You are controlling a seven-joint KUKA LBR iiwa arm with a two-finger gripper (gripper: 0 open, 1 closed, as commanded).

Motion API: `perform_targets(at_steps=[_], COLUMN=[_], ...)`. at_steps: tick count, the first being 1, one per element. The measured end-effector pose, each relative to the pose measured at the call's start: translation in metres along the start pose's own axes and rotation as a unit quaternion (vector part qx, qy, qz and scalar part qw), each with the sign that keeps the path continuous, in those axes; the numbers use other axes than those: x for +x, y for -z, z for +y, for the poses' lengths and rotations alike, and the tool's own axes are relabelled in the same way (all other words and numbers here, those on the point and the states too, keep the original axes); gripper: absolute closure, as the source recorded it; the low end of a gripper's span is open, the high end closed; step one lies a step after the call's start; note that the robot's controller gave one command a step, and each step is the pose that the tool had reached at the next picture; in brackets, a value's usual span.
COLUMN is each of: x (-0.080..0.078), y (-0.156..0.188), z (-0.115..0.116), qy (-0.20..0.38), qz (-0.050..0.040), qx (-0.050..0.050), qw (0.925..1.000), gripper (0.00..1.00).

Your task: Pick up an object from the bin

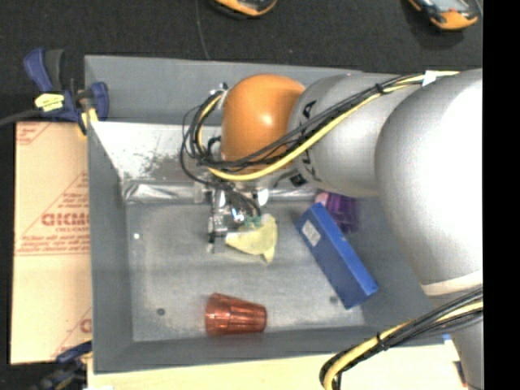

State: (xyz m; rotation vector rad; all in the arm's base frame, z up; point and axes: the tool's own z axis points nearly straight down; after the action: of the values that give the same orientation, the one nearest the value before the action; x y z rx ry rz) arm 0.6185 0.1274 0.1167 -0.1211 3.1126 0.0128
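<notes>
Gripper (221, 226) mid-frame, open or closed I can't tell, just beside the pale yellow wedge (257, 240): centre over it first.

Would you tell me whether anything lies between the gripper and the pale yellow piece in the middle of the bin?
Nothing visible does. The gripper is right beside the pale yellow piece, at its left edge in the view. The blue box and the copper cup lie apart from both.
</notes>
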Motion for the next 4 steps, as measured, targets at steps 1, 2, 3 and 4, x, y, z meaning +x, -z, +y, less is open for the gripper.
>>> perform_targets(at_steps=[1, 2, 3, 4], x=[0.027, 0.005, 0.005, 0.028], y=[-0.03, -0.04, -0.04, -0.043], z=[-0.066, -0.093, -0.092, -0.044], qy=[0.07, 0.061, 0.061, 0.118], qz=[0.0111, 0.0003, 0.0003, -0.0019], qx=[0.001, -0.003, -0.003, -0.001], qw=[0.9975, 0.9981, 0.9981, 0.993], gripper=[0.0, 1.0, 1.0, 1.0])
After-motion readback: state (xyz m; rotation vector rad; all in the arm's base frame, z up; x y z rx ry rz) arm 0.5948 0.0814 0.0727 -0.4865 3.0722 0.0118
